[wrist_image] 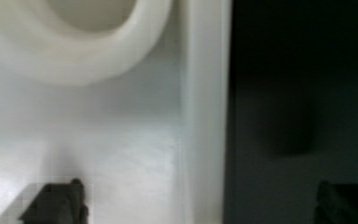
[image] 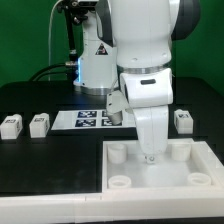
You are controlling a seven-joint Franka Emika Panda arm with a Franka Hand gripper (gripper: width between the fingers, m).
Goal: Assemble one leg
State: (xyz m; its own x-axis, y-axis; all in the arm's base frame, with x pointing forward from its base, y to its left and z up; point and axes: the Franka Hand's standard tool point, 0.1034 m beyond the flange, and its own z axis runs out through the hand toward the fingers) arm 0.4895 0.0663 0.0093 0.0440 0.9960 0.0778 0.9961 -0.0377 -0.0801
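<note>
Three small white legs with tags lie on the black table: two at the exterior view's left (image: 10, 125) (image: 38, 123) and one at its right (image: 183, 121). The large white square panel (image: 160, 170) lies in front, with round corner sockets (image: 118, 153). My gripper (image: 150, 153) points straight down over the panel's far part, between its two back sockets. In the wrist view the gripper (wrist_image: 197, 205) is open and empty. Its dark fingertips (wrist_image: 51, 202) stand wide apart astride the panel's edge (wrist_image: 202, 100). One round socket (wrist_image: 91, 30) shows there. No leg shows in the wrist view.
The marker board (image: 88, 119) lies flat behind the panel, partly hidden by the arm. The robot's base (image: 95, 60) stands at the back before a green backdrop. Black table (wrist_image: 300, 90) shows beside the panel's edge.
</note>
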